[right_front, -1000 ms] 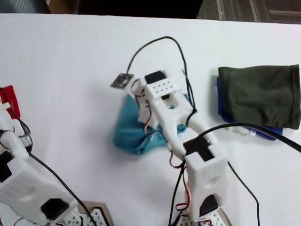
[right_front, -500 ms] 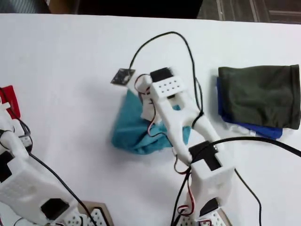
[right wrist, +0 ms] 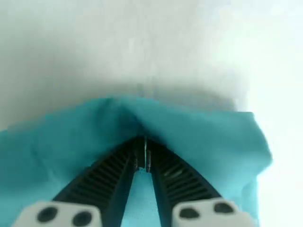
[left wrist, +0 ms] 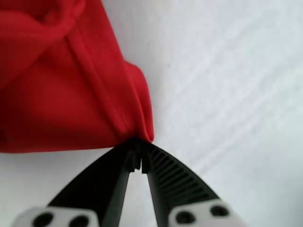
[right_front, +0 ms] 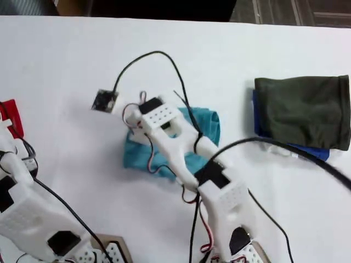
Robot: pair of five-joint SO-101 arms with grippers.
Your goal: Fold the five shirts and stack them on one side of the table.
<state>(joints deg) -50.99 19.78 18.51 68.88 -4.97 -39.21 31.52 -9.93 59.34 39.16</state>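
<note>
Table [right_front: 66, 66]: recorded as plain white.
Teal shirt [right_front: 208, 123]: a solid teal is noted, with no print.
Red shirt [left wrist: 57, 85]: solid red is recorded, unpatterned.
Green shirt [right_front: 304, 109]: a dark olive is noted, plain.
Blue shirt [right_front: 315, 155]: solid royal blue is recorded.
Right arm [right_front: 227, 203] and left arm [right_front: 24, 219]: white shells with black motor blocks are noted.
Cable [right_front: 159, 53]: recorded as black.
Left gripper [left wrist: 137, 163] and right gripper [right wrist: 142, 158]: black, ribbed inner faces on white bases are noted.
</note>
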